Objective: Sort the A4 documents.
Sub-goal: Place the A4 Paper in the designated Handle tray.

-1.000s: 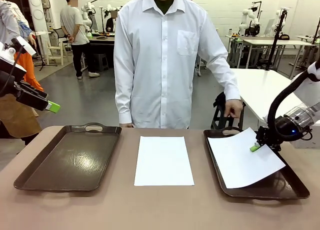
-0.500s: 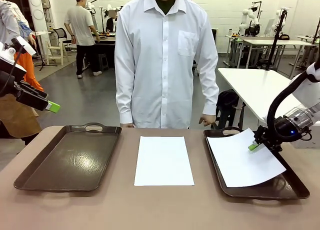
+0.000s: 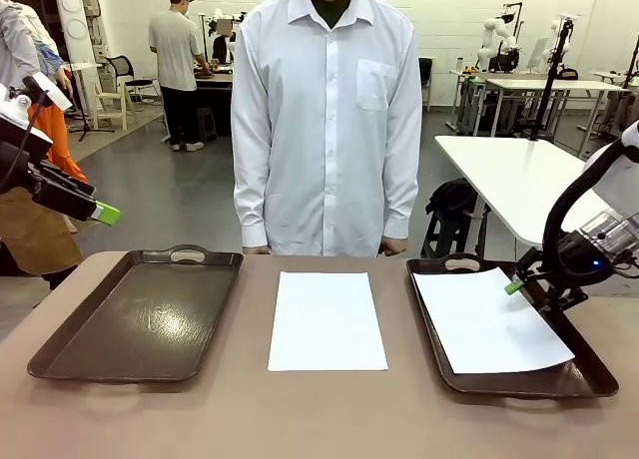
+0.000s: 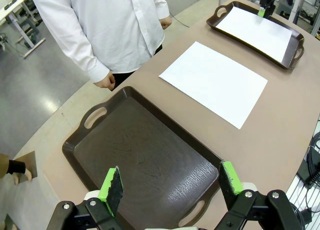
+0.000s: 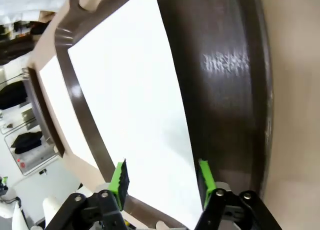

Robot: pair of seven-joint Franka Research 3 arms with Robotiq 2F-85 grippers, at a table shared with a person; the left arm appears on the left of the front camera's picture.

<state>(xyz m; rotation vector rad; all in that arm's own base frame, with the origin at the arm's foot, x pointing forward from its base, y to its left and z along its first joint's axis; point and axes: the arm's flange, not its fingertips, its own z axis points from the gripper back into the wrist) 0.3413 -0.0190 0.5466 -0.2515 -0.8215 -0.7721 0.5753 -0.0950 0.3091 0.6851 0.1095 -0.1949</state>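
White sheets, two; brown trays, two. Middle sheet [image 3: 326,320] on bare table [image 3: 319,419] between left tray [image 3: 60,364] and right tray [image 3: 591,379], which holds right sheet [image 3: 489,324]. Left gripper [image 4: 172,182], right gripper [image 5: 162,179]: fingers wide, holding nothing.

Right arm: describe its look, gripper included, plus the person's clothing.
The right arm is white, with a black cable arcing beside it and a blue light at the wrist. Its gripper is black with green pads. The person wears a white long-sleeved shirt.
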